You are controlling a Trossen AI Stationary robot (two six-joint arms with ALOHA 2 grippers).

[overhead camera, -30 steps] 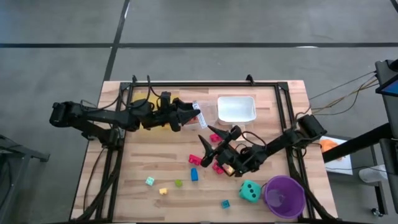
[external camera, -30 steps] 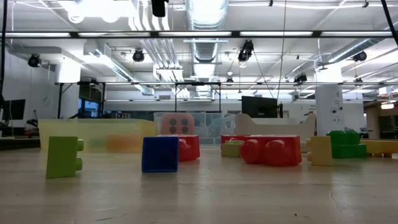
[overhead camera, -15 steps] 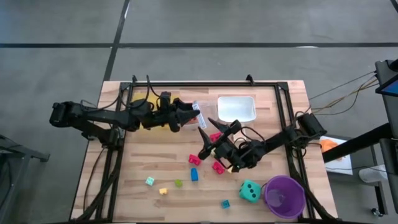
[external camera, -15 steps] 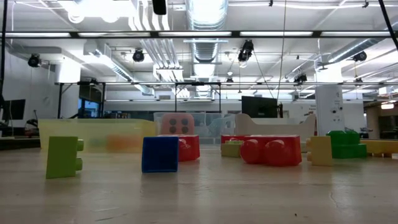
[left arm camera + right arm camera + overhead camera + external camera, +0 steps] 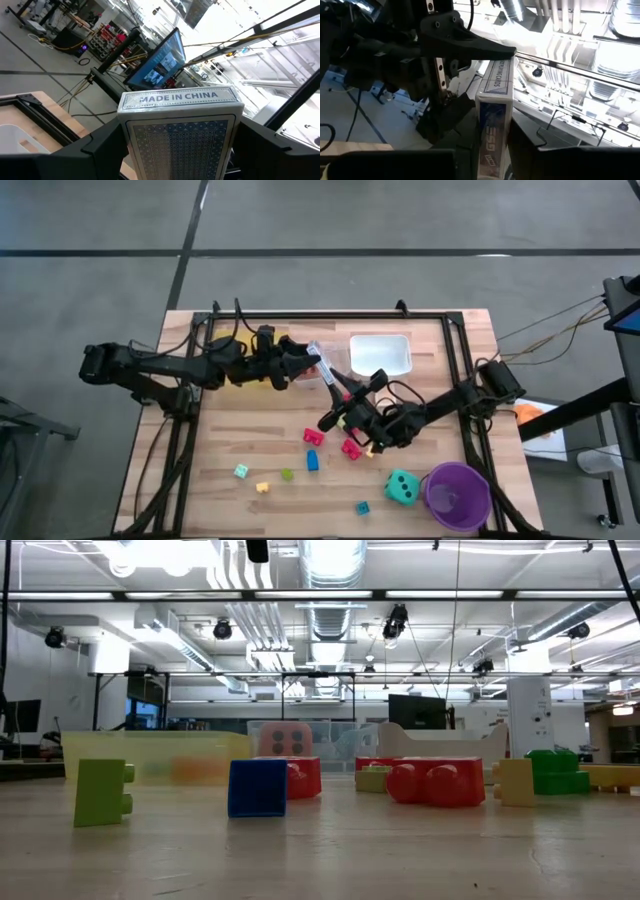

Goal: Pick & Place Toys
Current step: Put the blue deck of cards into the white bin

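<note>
card box held between left gripper, right gripper pinching it too

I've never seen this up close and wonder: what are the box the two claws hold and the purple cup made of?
The small patterned playing-card box, pinched by both the left claw and the right claw, looks like printed cardboard with a slight sheen: flat faces, sharp folded edges, printed lettering on top. The purple round cup looks like translucent plastic, since light seems to pass through its wall.

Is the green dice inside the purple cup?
No, the green dice sits on the table beside the purple cup, outside it.
</note>
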